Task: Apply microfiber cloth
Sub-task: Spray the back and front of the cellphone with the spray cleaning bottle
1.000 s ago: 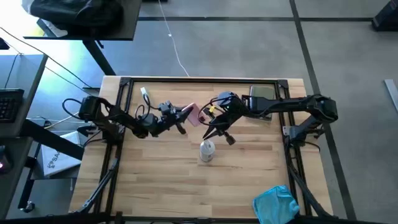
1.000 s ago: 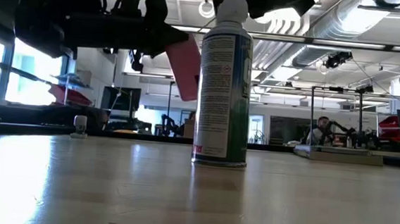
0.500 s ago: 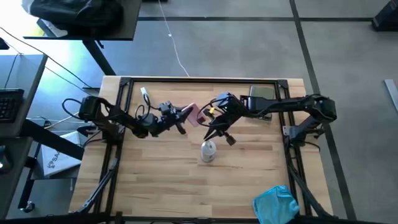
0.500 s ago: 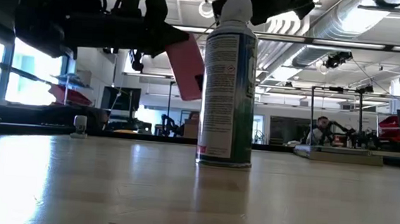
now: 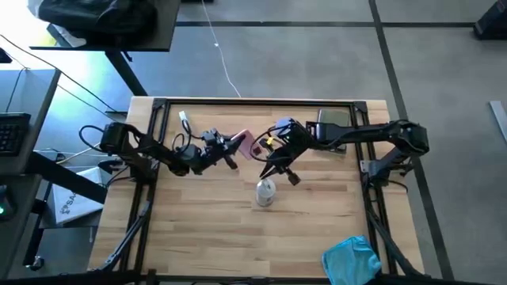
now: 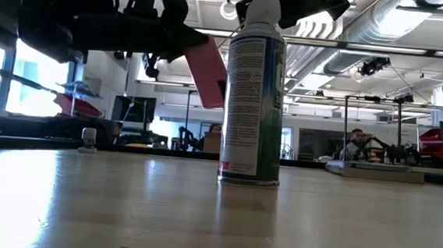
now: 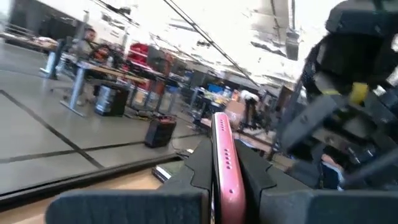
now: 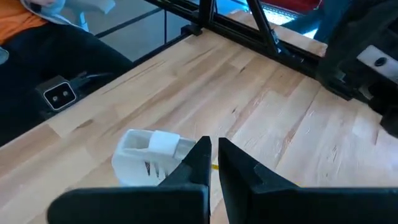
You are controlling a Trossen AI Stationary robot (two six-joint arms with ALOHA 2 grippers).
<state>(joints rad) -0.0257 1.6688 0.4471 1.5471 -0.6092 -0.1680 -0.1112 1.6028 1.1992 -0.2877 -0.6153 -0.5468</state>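
Two dark, six-joint arms make up the robot, each built of black tubular links with bulkier rounded housings at the joints, seen from above. Thin black cables loop loosely off the left arm [image 5: 158, 150] near its base and along its forearm, and a small white object stands on the table beside its wrist. The right arm [image 5: 372, 136] carries a bundle of yellow wiring just behind its wrist, seen again as a yellow fitting in the left wrist view. The left gripper [image 7: 221, 180] and right gripper [image 8: 213, 163] have matte black, flat-sided fingers with angular, tapered tips rising from a broad black crossbar.
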